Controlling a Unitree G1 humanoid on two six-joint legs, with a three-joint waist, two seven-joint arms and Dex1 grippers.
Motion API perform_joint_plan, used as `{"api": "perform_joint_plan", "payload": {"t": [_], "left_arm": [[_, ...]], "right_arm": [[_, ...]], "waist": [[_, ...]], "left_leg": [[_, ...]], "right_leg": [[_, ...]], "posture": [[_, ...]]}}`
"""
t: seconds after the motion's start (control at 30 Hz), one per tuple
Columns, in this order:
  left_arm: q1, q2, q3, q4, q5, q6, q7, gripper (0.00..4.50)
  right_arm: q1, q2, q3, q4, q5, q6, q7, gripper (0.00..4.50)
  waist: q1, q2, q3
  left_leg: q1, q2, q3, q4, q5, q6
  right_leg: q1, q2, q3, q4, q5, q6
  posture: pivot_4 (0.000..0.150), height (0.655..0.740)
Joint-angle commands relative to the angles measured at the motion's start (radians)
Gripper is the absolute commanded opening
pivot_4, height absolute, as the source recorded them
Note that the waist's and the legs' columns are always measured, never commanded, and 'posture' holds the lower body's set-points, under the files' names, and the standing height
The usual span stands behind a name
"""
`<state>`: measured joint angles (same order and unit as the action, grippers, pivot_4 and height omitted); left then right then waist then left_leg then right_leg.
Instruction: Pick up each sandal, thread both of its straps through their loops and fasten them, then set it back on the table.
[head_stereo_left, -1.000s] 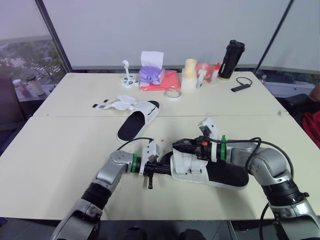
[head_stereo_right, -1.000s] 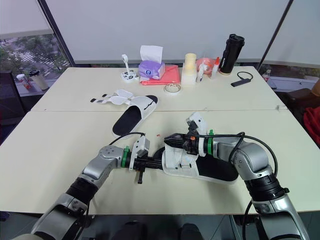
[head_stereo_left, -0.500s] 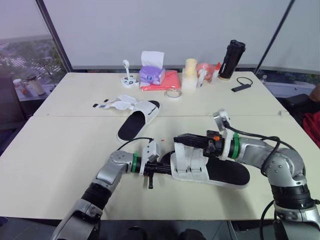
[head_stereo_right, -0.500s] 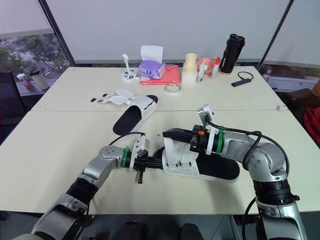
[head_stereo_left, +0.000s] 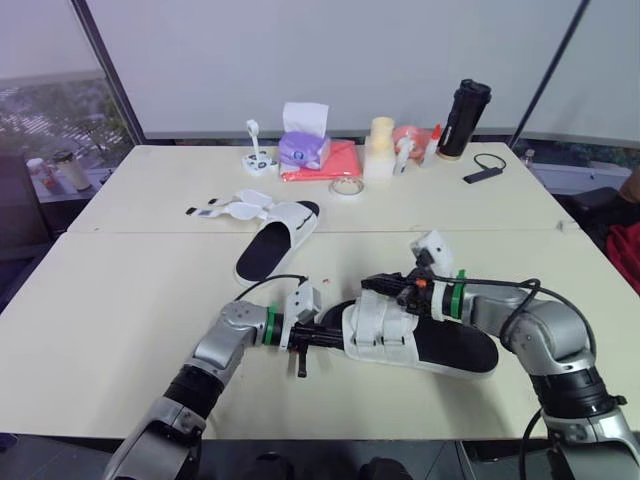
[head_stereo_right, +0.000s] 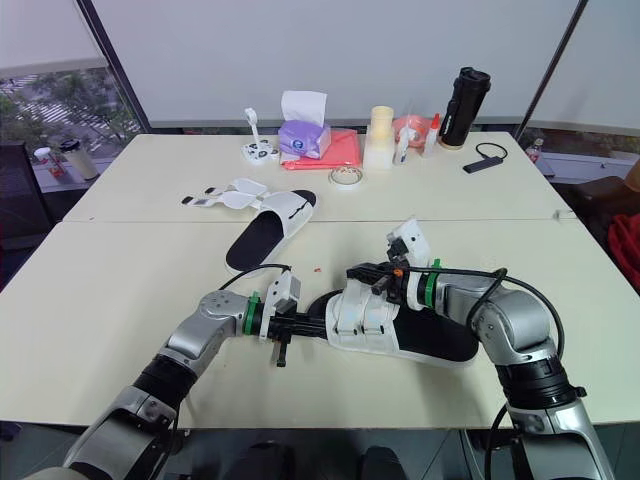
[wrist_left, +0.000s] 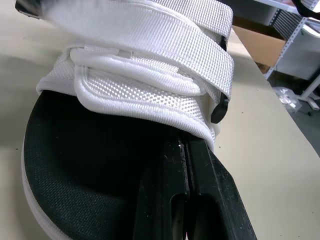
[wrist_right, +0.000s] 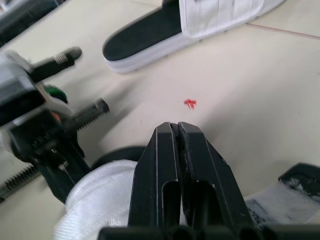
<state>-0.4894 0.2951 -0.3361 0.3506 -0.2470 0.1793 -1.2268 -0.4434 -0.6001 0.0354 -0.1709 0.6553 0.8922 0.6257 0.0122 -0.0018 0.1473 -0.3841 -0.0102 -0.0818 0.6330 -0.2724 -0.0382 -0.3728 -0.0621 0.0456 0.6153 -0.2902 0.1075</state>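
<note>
Two sandals (head_stereo_left: 275, 238) — several bottles (head_stereo_left: 463, 118)

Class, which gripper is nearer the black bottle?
Right. The right gripper is over the near sandal, toward the black bottle; the left gripper is at the sandal's toe end, farther from it.

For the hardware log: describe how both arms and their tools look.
The left arm and right arm have rounded silver-grey shells with black joint sections nearer the body. Each wrist carries a green ring and a white camera bracket, and a thin black cable loops along each forearm. The left tool and right tool each have two slim black fingers with slotted bases.
</note>
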Motion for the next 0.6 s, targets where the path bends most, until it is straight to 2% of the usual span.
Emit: {"api": "perform_joint_plan", "payload": {"t": [0.03,0.2,0.33,0.43,0.6], "left_arm": [[0.05,0.024,-0.051,0.094,0.09,0.043,0.04,0.0],[0.05,0.026,-0.05,0.093,0.089,0.043,0.038,0.0],[0.046,0.024,-0.05,0.097,0.088,0.042,0.038,0.0],[0.046,0.024,-0.049,0.093,0.086,0.042,0.04,0.0],[0.048,0.027,-0.048,0.083,0.084,0.046,0.038,0.0]], "right_arm": [[-0.016,-0.016,-0.005,0.006,-0.055,-0.027,-0.002,0.03],[0.002,-0.085,0.105,0.035,-0.199,-0.076,0.029,0.03],[-0.012,-0.092,0.118,0.051,-0.235,-0.11,0.042,0.03],[0.005,-0.083,0.068,-0.005,-0.152,-0.091,0.103,0.99],[-0.007,-0.047,-0.071,0.003,-0.129,-0.078,0.029,3.56]], "waist": [[0.0,0.0,0.0],[0.0,0.0,0.0],[0.0,-0.001,0.0],[0.0,-0.001,0.0],[0.0,-0.001,0.0]], "left_leg": [[0.0,0.0,0.0,0.0,0.0,0.0],[0.001,0.0,0.0,0.0,0.0,0.0],[0.003,0.0,0.0,0.0,0.0,0.0],[0.005,0.0,0.0,0.0,0.0,0.0],[0.004,0.0,0.0,-0.001,0.0,0.0]], "right_leg": [[0.0,0.0,0.0,0.0,0.0,0.0],[0.001,0.0,0.0,0.0,0.0,0.0],[0.002,0.001,0.0,0.0,0.0,0.0],[0.004,0.001,0.0,0.0,0.0,0.0],[0.004,0.001,0.0,0.0,0.0,0.0]], "posture": [[0.15,0.74],[0.15,0.74],[0.15,0.74],[0.15,0.74],[0.15,0.74]]}}
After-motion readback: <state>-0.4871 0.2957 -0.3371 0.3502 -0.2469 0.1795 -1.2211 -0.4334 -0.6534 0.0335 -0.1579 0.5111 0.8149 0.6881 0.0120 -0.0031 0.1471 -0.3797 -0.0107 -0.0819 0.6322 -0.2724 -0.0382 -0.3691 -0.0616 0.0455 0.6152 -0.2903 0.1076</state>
